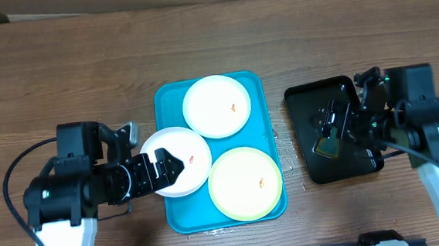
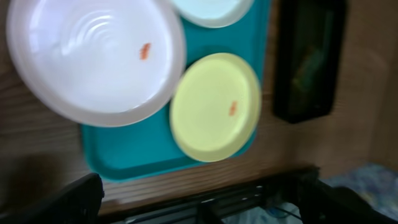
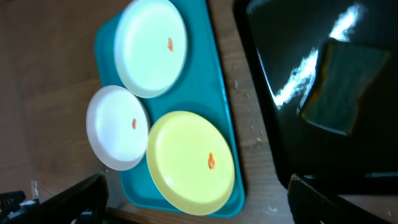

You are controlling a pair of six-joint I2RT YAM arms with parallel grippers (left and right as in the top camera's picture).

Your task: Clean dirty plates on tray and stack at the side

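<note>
The turquoise tray lies mid-table and holds three plates, each with a small orange-red smear. A white plate lies at the far end. A second white plate overhangs the tray's left rim. A green-yellow rimmed plate lies near right. My left gripper is open, over the left edge of the overhanging white plate. My right gripper is open and empty above the black tray. The right wrist view shows the tray and all three plates, with the rimmed plate nearest.
A glossy black tray lies to the right of the turquoise one, with an olive-yellow sponge in it; the sponge also shows in the right wrist view. Small water drops dot the wood between the trays. The table's front edge runs close below the turquoise tray.
</note>
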